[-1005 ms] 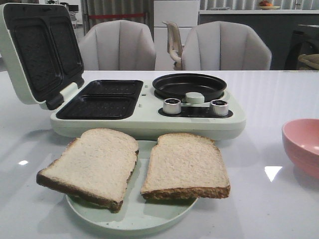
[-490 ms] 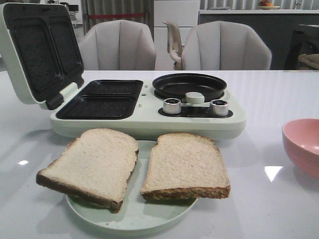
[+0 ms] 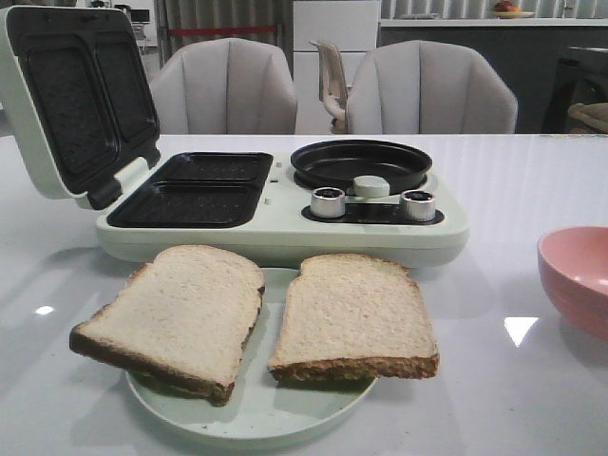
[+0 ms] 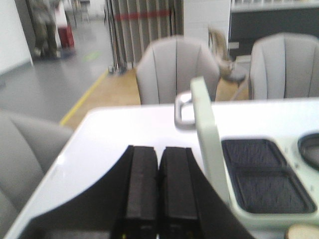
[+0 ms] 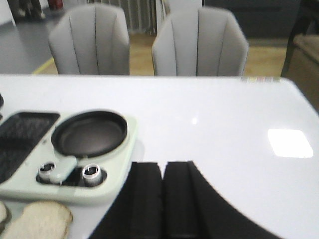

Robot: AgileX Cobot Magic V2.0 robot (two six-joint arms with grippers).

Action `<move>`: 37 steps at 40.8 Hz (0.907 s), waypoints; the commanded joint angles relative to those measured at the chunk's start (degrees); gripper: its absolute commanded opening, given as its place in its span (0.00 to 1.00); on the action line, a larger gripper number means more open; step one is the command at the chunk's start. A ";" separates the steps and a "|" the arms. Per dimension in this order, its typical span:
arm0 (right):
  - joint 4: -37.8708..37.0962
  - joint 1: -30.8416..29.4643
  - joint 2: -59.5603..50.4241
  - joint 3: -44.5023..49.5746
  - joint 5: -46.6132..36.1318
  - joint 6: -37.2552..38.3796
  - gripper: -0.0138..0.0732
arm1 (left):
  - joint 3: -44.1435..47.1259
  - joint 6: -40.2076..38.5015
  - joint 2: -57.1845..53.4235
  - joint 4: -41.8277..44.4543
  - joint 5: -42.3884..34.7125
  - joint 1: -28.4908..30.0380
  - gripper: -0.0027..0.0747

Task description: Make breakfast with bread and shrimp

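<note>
You are at the very start, as far as these views show. Both slices of bread (image 3: 256,318) lie side by side on the pale plate (image 3: 249,418) at the near edge of the table (image 3: 513,180), just in front of the breakfast maker (image 3: 280,223). Neither slice looks toasted or touched.

The maker stands ready: its lid (image 3: 71,95) is swung up and back, the two waffled grill wells (image 3: 195,190) sit bare, and the round pan (image 3: 361,163) beside them holds nothing.

No shrimp shows in any view. A pink bowl (image 3: 578,280) sits at the right edge, well apart from the plate; its contents are hidden from you, so the shrimp may be in there, but that is a guess.

Your left gripper (image 4: 158,191) hangs off to the left of the maker with its fingers pressed together, holding nothing. Your right gripper (image 5: 162,199) hangs over bare table to the right of the pan, fingers likewise closed and empty.

Everything is left to do: bread into the wells, shrimp into the pan, and most likely the lid lowered.
</note>
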 commanded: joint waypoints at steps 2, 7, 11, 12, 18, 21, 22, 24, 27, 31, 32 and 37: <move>-0.50 0.05 5.63 -1.89 2.28 -0.14 0.20 | -0.13 0.00 3.77 -0.74 -0.26 -0.11 0.16; -0.50 0.05 10.07 -1.89 6.23 -0.14 0.20 | 1.71 0.00 5.79 -1.13 2.74 -0.11 0.16; -0.50 0.05 12.96 -1.89 7.22 -0.14 0.20 | 3.45 0.00 6.74 -1.18 1.66 -0.11 0.16; -0.50 0.05 13.95 -1.89 7.34 -0.14 0.20 | 3.83 0.00 6.89 -1.27 1.66 -0.11 0.16; -0.90 0.05 17.14 -1.89 7.22 -0.14 0.24 | 5.35 0.00 7.13 -1.27 1.28 -0.11 0.18; -1.08 0.05 18.00 -1.89 7.03 -0.14 0.35 | 5.71 0.00 7.13 -1.27 1.28 -0.11 0.30; -1.08 0.05 18.20 -1.89 6.94 -0.14 0.40 | 5.71 0.00 7.13 -1.27 1.28 -0.11 0.34; -1.08 0.05 18.43 -1.89 6.88 -0.14 0.51 | 5.71 0.00 7.13 -1.27 1.12 -0.11 0.47; -1.08 0.05 18.75 -1.89 6.88 -0.14 0.64 | 5.71 0.00 7.13 -1.27 0.58 -0.11 0.66; -1.08 0.05 18.75 -1.89 6.88 -0.14 0.74 | 5.71 0.00 7.13 -1.27 0.65 -0.11 0.78; -1.08 0.05 18.75 -1.89 6.88 -0.14 0.74 | 5.71 0.00 7.13 -1.27 0.90 -0.11 0.79; -1.08 0.05 18.75 -1.89 6.96 -0.14 0.74 | 5.71 2.53 7.65 -1.27 2.04 -0.21 0.79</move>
